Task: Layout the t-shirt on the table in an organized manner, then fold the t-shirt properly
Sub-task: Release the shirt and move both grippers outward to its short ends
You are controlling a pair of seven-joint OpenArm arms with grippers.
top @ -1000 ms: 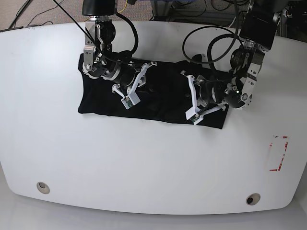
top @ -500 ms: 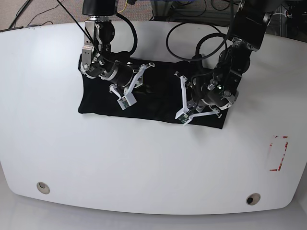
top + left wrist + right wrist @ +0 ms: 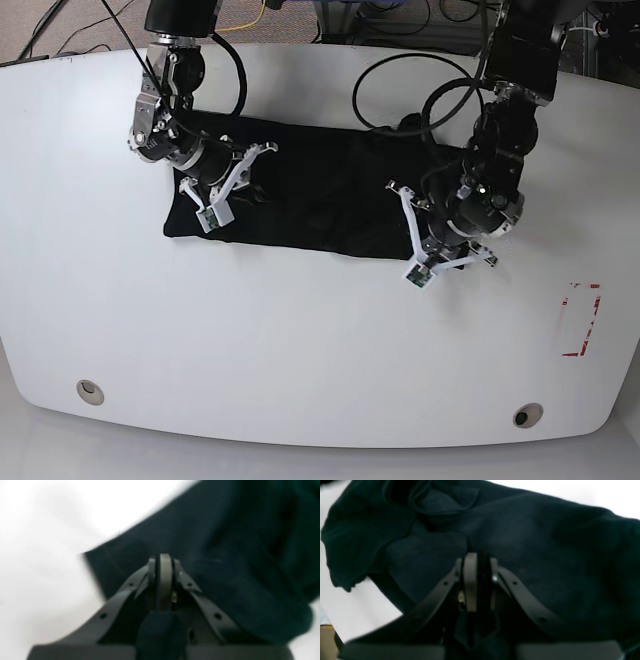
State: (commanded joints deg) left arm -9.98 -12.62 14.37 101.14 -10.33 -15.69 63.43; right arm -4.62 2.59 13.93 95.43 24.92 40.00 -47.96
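The black t-shirt (image 3: 320, 200) lies as a long flat band across the far half of the white table (image 3: 300, 340). My right gripper (image 3: 215, 195) is low over the shirt's left end. In the right wrist view that gripper (image 3: 477, 557) is shut, with no cloth pinched between its pads. My left gripper (image 3: 440, 255) sits at the front edge of the shirt's right end. The left wrist view shows it (image 3: 162, 557) shut too, pads pressed together with nothing between the fingers, over the t-shirt (image 3: 237, 567) near a corner and the bare table (image 3: 37, 530).
Black cables (image 3: 400, 90) loop over the shirt's far edge by the right-hand arm. Two grommet holes (image 3: 90, 390) (image 3: 527, 415) sit near the table's front edge. A red tape mark (image 3: 582, 320) is at the right. The table's back edge runs just behind both arms.
The arm on the view's left has swung left to the shirt's left end. The other arm has shifted right and toward the shirt's front edge. The shirt still lies flat.
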